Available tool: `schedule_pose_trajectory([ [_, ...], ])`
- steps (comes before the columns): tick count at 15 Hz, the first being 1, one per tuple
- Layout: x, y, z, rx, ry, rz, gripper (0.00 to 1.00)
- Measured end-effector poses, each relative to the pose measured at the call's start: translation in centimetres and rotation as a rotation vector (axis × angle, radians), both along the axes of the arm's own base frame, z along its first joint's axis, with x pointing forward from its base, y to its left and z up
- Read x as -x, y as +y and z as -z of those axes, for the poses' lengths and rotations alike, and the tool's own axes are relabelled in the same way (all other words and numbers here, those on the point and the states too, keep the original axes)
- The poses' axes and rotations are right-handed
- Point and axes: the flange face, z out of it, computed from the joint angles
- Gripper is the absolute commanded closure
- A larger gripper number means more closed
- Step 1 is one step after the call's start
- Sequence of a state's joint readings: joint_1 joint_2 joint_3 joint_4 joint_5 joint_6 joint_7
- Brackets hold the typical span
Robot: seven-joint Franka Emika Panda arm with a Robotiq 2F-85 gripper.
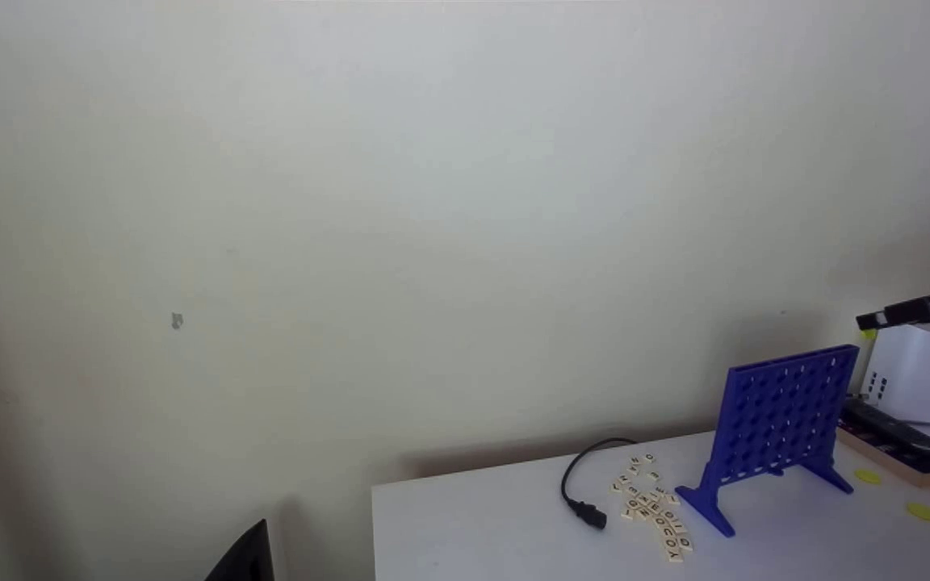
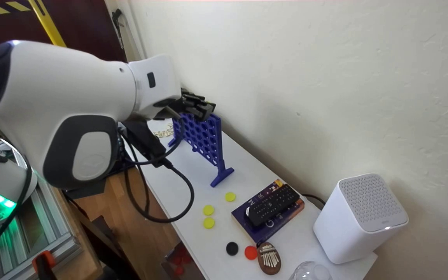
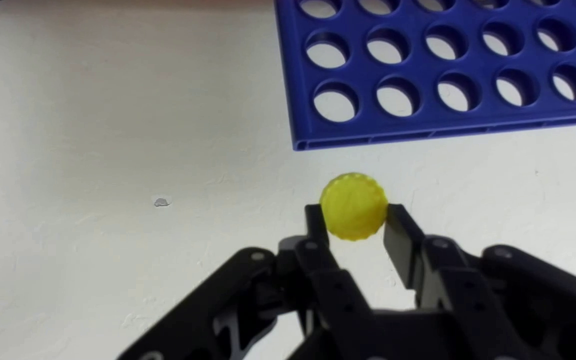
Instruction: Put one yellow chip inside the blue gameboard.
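In an exterior view a pale wall [image 1: 465, 202] fills most of the frame, brightest at upper centre, dimmer at left, with a grey mark [image 1: 178, 321] left of centre. A white table [image 1: 449, 532] occupies the lower right, a soft shadow [image 1: 473, 463] lying along the wall behind it. In an exterior view a dark red door [image 2: 86, 25] stands at upper left, a black handle [image 2: 117, 17] at its right edge; brown wood-look flooring [image 2: 152, 237] shows at lower left. In the wrist view the wall looks faintly rough.

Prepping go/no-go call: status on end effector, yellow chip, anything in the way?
End effector shut on yellow chip. Chip outside blue gameboard, not yet inserted. Nothing seen between them in wrist view.
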State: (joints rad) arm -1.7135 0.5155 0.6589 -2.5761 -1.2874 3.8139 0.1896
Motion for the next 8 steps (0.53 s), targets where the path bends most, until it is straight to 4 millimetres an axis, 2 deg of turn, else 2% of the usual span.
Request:
schedule_pose_trajectory([
  [8, -0.40, 0.16, 0.60, -0.012, -0.011, -0.013, 0.90],
])
